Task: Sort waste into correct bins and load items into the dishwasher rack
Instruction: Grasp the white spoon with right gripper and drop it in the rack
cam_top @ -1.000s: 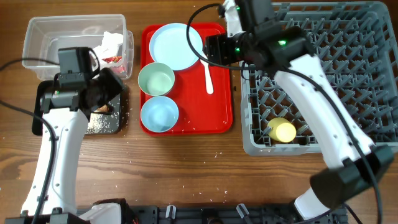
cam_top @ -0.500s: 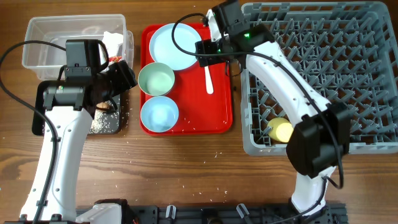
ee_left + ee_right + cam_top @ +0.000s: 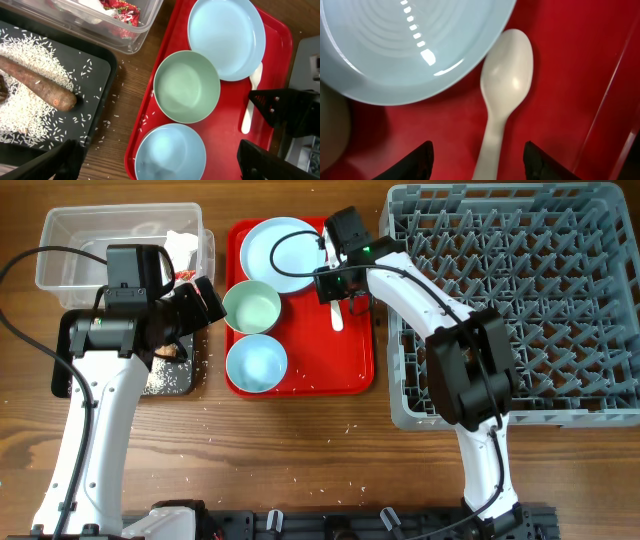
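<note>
My left gripper [image 3: 162, 162] hangs wide open above the right edge of the black tray, with nothing between its fingers. The pale green bowl [image 3: 186, 86] and pale blue plate [image 3: 226, 35] lie beyond it. My right gripper [image 3: 481, 160] is open low over the red tray, its fingers either side of the white spoon's [image 3: 505, 75] handle without touching it. The brown stick [image 3: 35, 82] and rice [image 3: 30, 115] lie in the black tray [image 3: 102, 80]. The napkin [image 3: 180, 248] and red wrapper [image 3: 120, 10] are in the clear tub [image 3: 70, 240]. The cup is hidden.
The flat red tray [image 3: 350, 370] sits between the bins and the grey rack [image 3: 560, 300]. My right arm reaches from the rack's front edge across to the spoon [image 3: 337, 318]. Loose rice grains dot the wooden table near the black tray.
The right arm has swung left off the rack and come down over the spoon, its jaws narrowing. The left gripper has opened wide.
</note>
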Action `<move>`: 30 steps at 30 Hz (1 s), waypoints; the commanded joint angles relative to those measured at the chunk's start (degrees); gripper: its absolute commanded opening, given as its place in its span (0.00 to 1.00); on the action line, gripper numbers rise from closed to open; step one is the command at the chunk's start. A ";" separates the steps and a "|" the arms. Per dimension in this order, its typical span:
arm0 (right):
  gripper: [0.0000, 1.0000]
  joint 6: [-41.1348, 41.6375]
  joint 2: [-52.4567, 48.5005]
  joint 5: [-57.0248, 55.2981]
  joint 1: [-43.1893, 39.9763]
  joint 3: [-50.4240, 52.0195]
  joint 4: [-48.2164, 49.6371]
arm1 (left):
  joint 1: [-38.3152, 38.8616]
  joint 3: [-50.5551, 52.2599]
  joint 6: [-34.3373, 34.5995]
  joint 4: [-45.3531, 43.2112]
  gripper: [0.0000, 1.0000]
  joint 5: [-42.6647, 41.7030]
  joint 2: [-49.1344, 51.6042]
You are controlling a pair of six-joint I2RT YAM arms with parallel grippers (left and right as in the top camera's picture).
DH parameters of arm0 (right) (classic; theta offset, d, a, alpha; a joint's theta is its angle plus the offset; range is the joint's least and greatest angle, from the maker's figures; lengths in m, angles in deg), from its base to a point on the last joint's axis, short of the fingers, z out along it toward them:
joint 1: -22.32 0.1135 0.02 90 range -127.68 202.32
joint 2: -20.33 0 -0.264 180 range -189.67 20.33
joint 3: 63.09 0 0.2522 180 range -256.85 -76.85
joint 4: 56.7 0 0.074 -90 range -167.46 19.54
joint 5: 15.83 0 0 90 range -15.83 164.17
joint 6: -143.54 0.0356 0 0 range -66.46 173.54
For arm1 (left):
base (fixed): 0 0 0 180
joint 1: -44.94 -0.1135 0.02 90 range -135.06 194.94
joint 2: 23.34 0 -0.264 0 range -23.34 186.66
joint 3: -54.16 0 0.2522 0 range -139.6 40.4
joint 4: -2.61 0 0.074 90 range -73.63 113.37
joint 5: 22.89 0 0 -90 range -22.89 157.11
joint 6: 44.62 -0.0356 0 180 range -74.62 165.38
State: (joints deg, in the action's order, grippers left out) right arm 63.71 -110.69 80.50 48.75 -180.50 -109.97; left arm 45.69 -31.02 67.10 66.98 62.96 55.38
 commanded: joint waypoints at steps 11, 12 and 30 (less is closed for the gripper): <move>0.08 -1.20 -5.40 -3.52 0.28 -0.46 0.61 | 0.11 -0.96 -0.31 0.04 1.00 1.01 -0.59; 0.06 -1.22 -5.40 -3.52 0.26 -0.46 0.50 | 0.11 -0.96 -0.31 0.04 1.00 1.01 -0.61; 0.04 20.00 24.83 -4.35 -8.92 -2.10 -23.02 | 0.11 -0.96 -0.31 0.04 1.00 1.01 -0.61</move>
State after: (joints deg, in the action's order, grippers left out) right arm 71.95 -90.89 79.60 44.71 -181.68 -129.05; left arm 45.69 -31.02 67.10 66.98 63.16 55.38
